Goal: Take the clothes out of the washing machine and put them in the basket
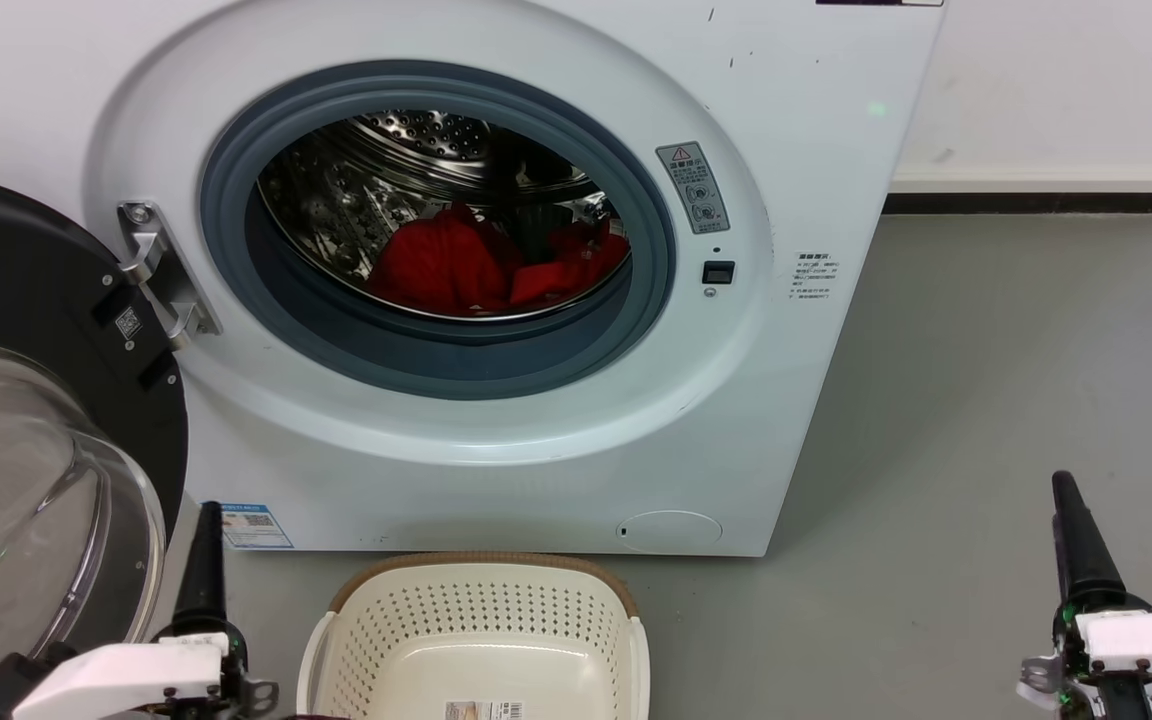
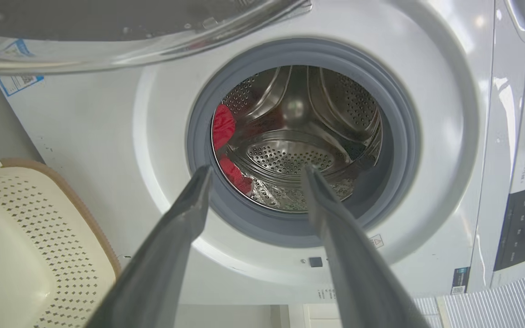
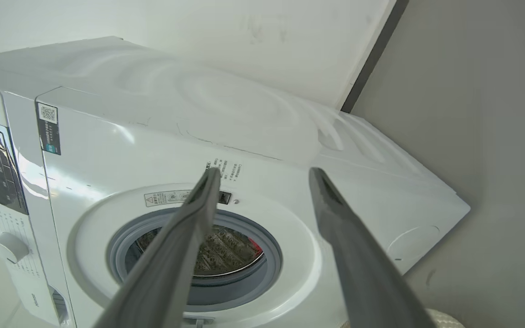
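Head view: the washing machine point(image 1: 816, 150) has its door point(image 1: 26, 280) standing wide open on the robot's left, and the clothes point(image 1: 476, 265) sit as a crumpled red heap at the bottom of the drum point(image 1: 416, 135), well behind the grey ring point(image 1: 436, 360); the basket point(image 1: 481, 562) is on the floor point(image 1: 986, 400) right in front of the machine, no red in the part that shows; left gripper point(image 1: 204, 540) hangs just beside the door glass, right gripper point(image 1: 1071, 520) is well off to the other side, both far from the fabric; main worry imo is the left arm clipping that door on the way in, since it's so close. Left wrist view: its two fingers point(image 2: 171, 246) stand spread apart w/ nothing between them, aimed at the drum mouth; red shows bunched against one side of the drum; the pieces look piled together, so one grab prob drags both, and one could catch on the ring or flop onto the floor short of the basket. Right wrist view: fingers point(image 3: 171, 255) also spread, empty; a sliver of red shows past the ring; looks like soft, limp stuff, so a shallow pinch may slip off.
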`<state>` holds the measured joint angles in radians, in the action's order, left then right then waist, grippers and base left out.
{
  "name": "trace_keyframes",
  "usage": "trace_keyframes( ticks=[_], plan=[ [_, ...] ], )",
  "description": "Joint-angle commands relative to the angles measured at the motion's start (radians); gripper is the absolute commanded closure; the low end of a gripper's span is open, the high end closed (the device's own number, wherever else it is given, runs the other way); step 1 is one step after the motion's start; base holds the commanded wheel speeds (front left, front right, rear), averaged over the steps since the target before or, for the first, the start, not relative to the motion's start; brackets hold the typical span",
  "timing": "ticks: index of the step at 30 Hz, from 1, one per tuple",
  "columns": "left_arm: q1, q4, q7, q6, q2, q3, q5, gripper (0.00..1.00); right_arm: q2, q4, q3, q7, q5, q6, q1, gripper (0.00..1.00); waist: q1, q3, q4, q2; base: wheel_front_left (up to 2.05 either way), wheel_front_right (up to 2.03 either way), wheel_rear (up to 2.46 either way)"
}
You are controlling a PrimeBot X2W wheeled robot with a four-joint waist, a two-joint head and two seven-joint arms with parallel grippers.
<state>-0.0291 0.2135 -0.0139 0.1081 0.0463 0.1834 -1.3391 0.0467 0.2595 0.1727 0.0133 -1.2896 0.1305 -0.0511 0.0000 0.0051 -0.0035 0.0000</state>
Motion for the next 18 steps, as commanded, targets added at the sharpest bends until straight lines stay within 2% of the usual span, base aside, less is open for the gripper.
trace_keyframes(
  ticks=[1, 8, 13, 18],
  plan=[
    [-0.021, -0.035, -0.011, -0.006, 0.003, 0.013, 0.037, 0.00, 0.005, -0.034, 0.006, 0.011, 0.062, 0.000, -0.021, 0.00, 0.0000, 0.001, 0.000, 0.0000, 0.00, 0.00, 0.00],
    [-0.016, -0.121, -0.037, -0.052, 0.003, 0.013, 0.174, 0.00, 0.005, -0.120, 0.006, 0.037, 0.276, 0.000, -0.014, 0.00, 0.0000, 0.006, -0.001, 0.0000, 0.00, 0.00, 0.00],
    [0.005, -0.180, -0.054, -0.102, 0.003, -0.024, 0.332, 0.00, 0.005, -0.181, -0.019, 0.055, 0.408, 0.000, -0.006, 0.00, 0.0000, 0.009, -0.003, 0.0000, 0.00, 0.00, 0.00],
    [0.020, -0.227, -0.072, -0.170, 0.003, -0.070, 0.449, 0.00, 0.005, -0.229, -0.043, 0.072, 0.522, 0.000, 0.005, 0.00, 0.0000, 0.011, -0.004, 0.0000, 0.00, 0.00, 0.00]
  ],
)
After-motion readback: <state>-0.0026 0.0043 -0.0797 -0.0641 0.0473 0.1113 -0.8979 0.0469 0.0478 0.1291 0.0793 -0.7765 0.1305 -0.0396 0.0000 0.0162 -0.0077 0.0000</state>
